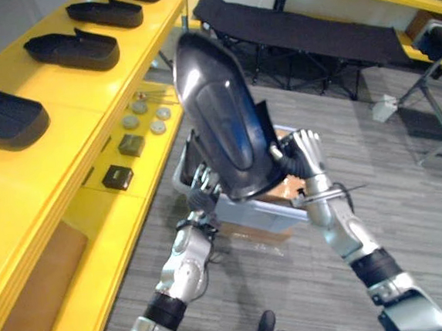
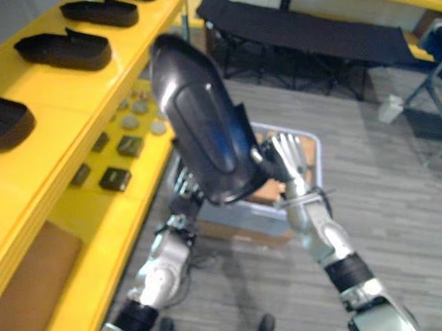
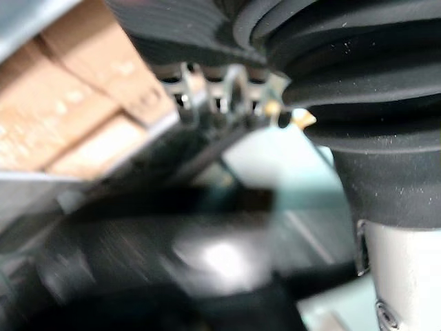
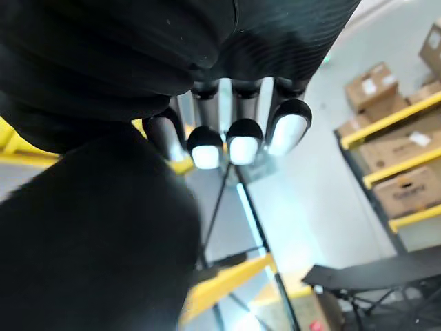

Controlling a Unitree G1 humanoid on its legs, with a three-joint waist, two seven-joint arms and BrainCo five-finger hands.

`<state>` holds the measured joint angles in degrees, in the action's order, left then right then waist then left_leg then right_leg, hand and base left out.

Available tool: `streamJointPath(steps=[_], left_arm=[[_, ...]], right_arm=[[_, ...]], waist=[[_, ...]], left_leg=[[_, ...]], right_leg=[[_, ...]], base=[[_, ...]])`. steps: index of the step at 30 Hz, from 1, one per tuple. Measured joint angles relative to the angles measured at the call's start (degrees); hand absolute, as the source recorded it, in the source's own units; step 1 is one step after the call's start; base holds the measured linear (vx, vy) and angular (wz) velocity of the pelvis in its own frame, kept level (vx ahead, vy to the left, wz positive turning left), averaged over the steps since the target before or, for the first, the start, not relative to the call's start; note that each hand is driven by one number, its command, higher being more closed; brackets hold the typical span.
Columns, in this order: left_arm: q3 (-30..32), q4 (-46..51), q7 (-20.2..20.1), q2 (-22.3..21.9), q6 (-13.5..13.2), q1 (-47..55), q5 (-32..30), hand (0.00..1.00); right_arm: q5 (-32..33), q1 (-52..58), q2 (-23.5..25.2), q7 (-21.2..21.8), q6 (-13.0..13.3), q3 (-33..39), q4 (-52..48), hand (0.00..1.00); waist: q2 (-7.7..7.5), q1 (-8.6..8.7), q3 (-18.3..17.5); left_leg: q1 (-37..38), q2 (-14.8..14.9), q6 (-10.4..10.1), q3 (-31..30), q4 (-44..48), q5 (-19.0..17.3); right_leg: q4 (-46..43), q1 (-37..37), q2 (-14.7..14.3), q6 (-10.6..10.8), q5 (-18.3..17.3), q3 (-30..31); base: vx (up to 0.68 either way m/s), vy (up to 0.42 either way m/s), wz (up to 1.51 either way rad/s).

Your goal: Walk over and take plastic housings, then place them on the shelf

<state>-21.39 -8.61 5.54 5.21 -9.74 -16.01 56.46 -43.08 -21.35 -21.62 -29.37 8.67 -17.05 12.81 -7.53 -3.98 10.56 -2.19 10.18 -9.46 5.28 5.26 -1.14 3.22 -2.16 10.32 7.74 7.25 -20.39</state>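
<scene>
We hold one black plastic housing (image 1: 221, 119) up in the right hand, tilted, its narrow end highest and its glossy underside towards us. It hangs in the air just off the front edge of the yellow shelf (image 1: 83, 92), above the grey bin (image 2: 313, 148) on the floor.

The left hand (image 1: 205, 186) sits under the housing's lower end, partly hidden behind it; whether or how it grips we cannot tell. The right hand (image 1: 307, 154) grips the housing's lower right edge. Its fingers (image 4: 207, 148) stand nearly straight, close together in a row, not curled round the part.

On the shelf's top board four more black housings lie in a line near the front edge: the nearest (image 1: 4, 119), the two middle ones (image 1: 72, 51) and the far one (image 1: 105, 13).

On the board below, a cluster of round discs (image 1: 147, 114) lies towards the far end. Two small black boxes (image 1: 132, 145) sit nearer us by the front edge.

Brown cardboard (image 1: 285, 187) lies inside the bin. A black folding cot (image 1: 302, 30) stands beyond it.
</scene>
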Motion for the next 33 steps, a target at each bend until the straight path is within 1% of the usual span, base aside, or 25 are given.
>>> streamJointPath(steps=[5,8,13,15,18,20,23,26,31,32,33], left_arm=[[1.1,1.2,-1.1,-0.1,-0.1,0.4,0.0,0.0],[2.3,1.4,-1.8,-0.3,-0.1,1.5,0.0,0.0],[4.4,3.4,-1.8,-1.2,0.4,3.6,-1.3,0.0],[4.9,3.5,-0.9,-1.2,1.6,3.8,-3.7,0.0],[5.1,3.5,1.3,-1.2,3.8,4.1,-9.5,0.0],[5.0,3.5,3.4,-1.2,5.8,4.5,-15.0,0.0],[5.1,3.5,5.6,-1.2,7.8,5.2,-20.3,0.0],[5.5,3.4,5.6,-1.2,8.9,5.4,-21.6,0.0],[6.6,3.2,5.6,-1.1,9.0,6.1,-21.8,0.0],[6.6,2.9,5.6,-1.1,9.0,6.5,-21.8,1.0],[6.7,2.9,5.6,-1.1,9.0,7.0,-21.8,1.0]], right_arm=[[-0.5,0.6,0.0,0.3,0.0,0.1,0.7,1.0],[-0.5,1.2,0.0,0.5,0.1,0.2,0.8,1.0],[-0.5,2.1,0.0,0.5,1.5,0.8,0.8,1.0],[-0.5,2.4,0.0,0.5,2.2,0.8,0.8,1.0],[-0.5,2.6,0.1,0.5,3.3,0.8,0.8,1.0],[-0.5,2.6,0.3,0.5,4.8,0.9,0.6,1.0],[-0.5,2.6,1.1,0.6,6.2,0.9,-1.0,1.0],[-0.5,2.6,1.2,0.8,7.3,0.9,-3.3,1.0],[-0.5,2.6,1.3,2.3,7.7,0.3,-3.9,1.0],[-0.5,2.6,1.3,2.8,7.8,0.0,-3.9,1.0],[-0.5,2.7,1.3,3.4,8.0,-0.2,-3.9,1.0]], waist=[[-0.13,0.02,-0.5],[-0.02,0.12,-1.5],[0.24,0.16,-2.4],[0.38,0.19,-2.5],[0.41,0.19,-2.5],[0.45,0.2,-2.5],[0.46,0.37,-2.5],[0.47,0.44,-2.5],[0.48,0.53,-2.5],[0.48,0.62,-2.6],[0.49,0.69,-2.6]], left_leg=[[0.1,0.0,0.0,-0.1,0.0,0.0],[0.2,-0.2,0.0,-0.1,-0.3,0.0],[0.4,-0.5,0.1,0.0,-0.7,0.2],[0.6,-0.8,0.1,0.0,-0.8,0.2],[1.3,-0.8,0.1,0.0,-0.9,0.2],[1.3,-0.8,0.1,0.0,-0.9,0.2],[1.3,-0.8,0.1,0.0,-0.9,0.2],[1.3,-0.8,0.1,0.0,-0.9,0.2],[1.3,-0.8,0.1,0.0,-0.9,0.2],[1.3,-0.8,0.1,0.0,-1.0,0.2],[1.3,-0.8,0.1,0.0,-1.0,0.2]], right_leg=[[0.1,-0.1,0.0,0.0,0.0,0.0],[0.1,-0.1,0.1,0.0,0.1,-0.1],[0.1,-0.2,0.4,0.0,0.0,-0.1],[0.0,-0.2,0.6,0.0,0.1,-0.1],[0.0,-0.9,0.6,0.1,0.0,-0.1],[0.0,-0.8,0.6,0.1,0.0,-0.2],[0.0,-0.8,0.6,0.0,0.0,-0.1],[0.0,-0.8,0.6,0.0,0.0,-0.1],[0.0,-0.7,0.6,0.0,0.0,-0.1],[0.0,-0.7,0.6,0.0,0.0,-0.1],[0.0,-0.7,0.6,0.0,0.0,-0.1]], base=[[0.0,0.0,0.0],[0.0,0.0,0.0],[0.0,0.0,0.0],[0.0,0.0,0.0],[0.0,0.0,0.0],[0.0,0.0,0.0],[0.0,0.0,0.0],[0.0,0.0,0.0],[0.0,0.0,0.0],[0.0,0.0,0.0],[0.0,0.0,0.0]])
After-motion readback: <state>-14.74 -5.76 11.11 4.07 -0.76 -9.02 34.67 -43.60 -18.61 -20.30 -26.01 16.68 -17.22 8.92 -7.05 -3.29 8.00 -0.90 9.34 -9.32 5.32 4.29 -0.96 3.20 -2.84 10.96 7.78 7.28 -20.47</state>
